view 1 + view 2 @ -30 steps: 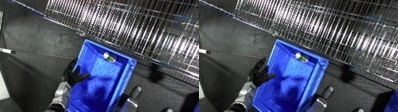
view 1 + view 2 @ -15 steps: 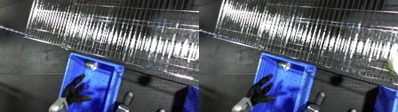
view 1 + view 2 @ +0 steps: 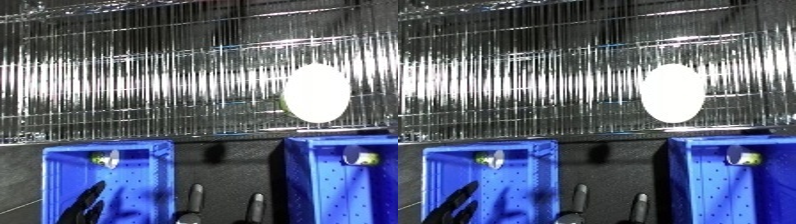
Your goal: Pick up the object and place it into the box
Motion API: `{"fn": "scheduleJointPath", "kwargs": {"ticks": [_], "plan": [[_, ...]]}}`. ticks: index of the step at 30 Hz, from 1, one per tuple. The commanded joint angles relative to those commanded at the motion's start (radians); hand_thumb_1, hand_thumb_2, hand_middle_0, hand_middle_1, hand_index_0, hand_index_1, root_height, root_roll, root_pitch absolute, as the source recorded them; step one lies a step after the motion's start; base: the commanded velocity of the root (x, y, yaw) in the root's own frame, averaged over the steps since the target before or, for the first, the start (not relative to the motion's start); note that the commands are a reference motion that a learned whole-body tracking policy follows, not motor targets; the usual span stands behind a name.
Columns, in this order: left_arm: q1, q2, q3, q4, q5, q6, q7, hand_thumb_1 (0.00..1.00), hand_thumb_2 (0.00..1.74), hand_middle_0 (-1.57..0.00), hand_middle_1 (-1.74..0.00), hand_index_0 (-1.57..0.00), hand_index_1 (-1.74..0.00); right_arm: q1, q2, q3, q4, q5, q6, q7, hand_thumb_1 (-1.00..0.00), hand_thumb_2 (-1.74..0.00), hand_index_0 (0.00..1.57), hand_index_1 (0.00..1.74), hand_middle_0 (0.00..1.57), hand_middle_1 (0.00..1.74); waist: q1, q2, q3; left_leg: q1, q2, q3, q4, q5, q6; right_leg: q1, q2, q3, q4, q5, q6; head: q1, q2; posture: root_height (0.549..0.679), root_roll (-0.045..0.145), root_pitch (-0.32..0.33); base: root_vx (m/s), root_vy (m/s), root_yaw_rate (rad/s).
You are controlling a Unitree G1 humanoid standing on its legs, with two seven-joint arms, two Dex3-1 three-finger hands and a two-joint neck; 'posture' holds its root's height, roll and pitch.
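A pale oval object (image 3: 315, 93) with a greenish edge stands on the wire rack's shelf, on top of the mesh at the right. Below the rack sit two blue bins, one at the left (image 3: 163, 170) and one at the right (image 3: 298, 175). My left hand (image 3: 85, 206) hangs over the floor of the left bin, fingers relaxed and holding nothing. My right hand (image 3: 194, 198) is out of view; two grey shapes rise from the lower edge, over the dark gap between the bins. My left hand is far below the oval object.
The shiny wire rack (image 3: 531, 85) fills the upper two thirds of the view. A small can with a green spot lies near the back wall of the left bin (image 3: 107, 159) and of the right bin (image 3: 360, 158). The surface between the bins is dark.
The camera has swung up and to the right: the rack now fills the upper part of the view, and a second bin and the oval object have come into sight. My left hand keeps its pose.
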Motion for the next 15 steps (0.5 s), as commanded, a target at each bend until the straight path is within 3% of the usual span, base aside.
{"fn": "scheduleJointPath", "kwargs": {"ticks": [4, 11, 13, 15], "plan": [[-0.002, -0.007, -0.019, -0.018, 0.004, -0.005, 0.003, 0.0, 0.0, 0.0, 0.0, 0.0, 0.0, -0.012, -0.004, 0.009, -0.007, -0.025, -0.007, 0.025, 0.0, 0.0, 0.0, 0.0, 0.0, 0.0, -0.009, 0.004, 0.0, 0.008, 0.001, 0.004, -0.006, 0.0, -0.0018, 0.0, 0.0003, 0.004, -0.002, 0.002, 0.001, 0.104, 0.001, 0.655, 0.032, 0.07, -0.001, 0.014, -0.155], [0.032, -0.011, -0.04, -0.083, 0.05, -0.001, 0.041, 0.0, 0.0, 0.0, 0.0, 0.0, 0.0, -0.005, -0.018, 0.052, -0.153, -0.018, -0.007, 0.073, 0.0, 0.0, 0.0, 0.0, 0.0, 0.0, -0.023, -0.001, 0.0, 0.016, 0.006, 0.015, 0.017, -0.018, -0.0075, 0.008, -0.0001, 0.01, 0.001, 0.0, -0.0029, 0.179, 0.001, 0.655, 0.038, 0.062, -0.001, -0.03, -0.108], [0.047, -0.009, -0.045, -0.106, 0.062, 0.002, 0.057, 0.0, 0.0, 0.0, 0.0, 0.0, 0.0, 0.015, -0.03, 0.074, -0.259, -0.016, -0.007, 0.066, 0.0, 0.0, 0.0, 0.0, 0.0, 0.0, -0.031, -0.006, 0.0, 0.02, 0.008, 0.02, 0.022, -0.022, -0.0087, 0.012, 0.0009, 0.013, -0.001, -0.001, -0.0048, 0.17, 0.004, 0.656, 0.039, 0.06, -0.001, -0.028, -0.133], [0.064, -0.005, -0.05, -0.131, 0.074, -0.003, 0.084, 0.0, 0.0, 0.0, 0.0, 0.0, 0.0, 0.047, -0.048, 0.094, -0.401, -0.025, -0.031, 0.021, 0.0, 0.0, 0.0, 0.0, 0.0, 0.0, -0.043, -0.011, 0.0, 0.023, 0.012, 0.025, 0.026, -0.025, -0.009, 0.014, 0.0031, 0.017, -0.004, -0.001, -0.0063, 0.144, 0.01, 0.656, 0.041, 0.059, -0.005, -0.011, -0.176]]}}
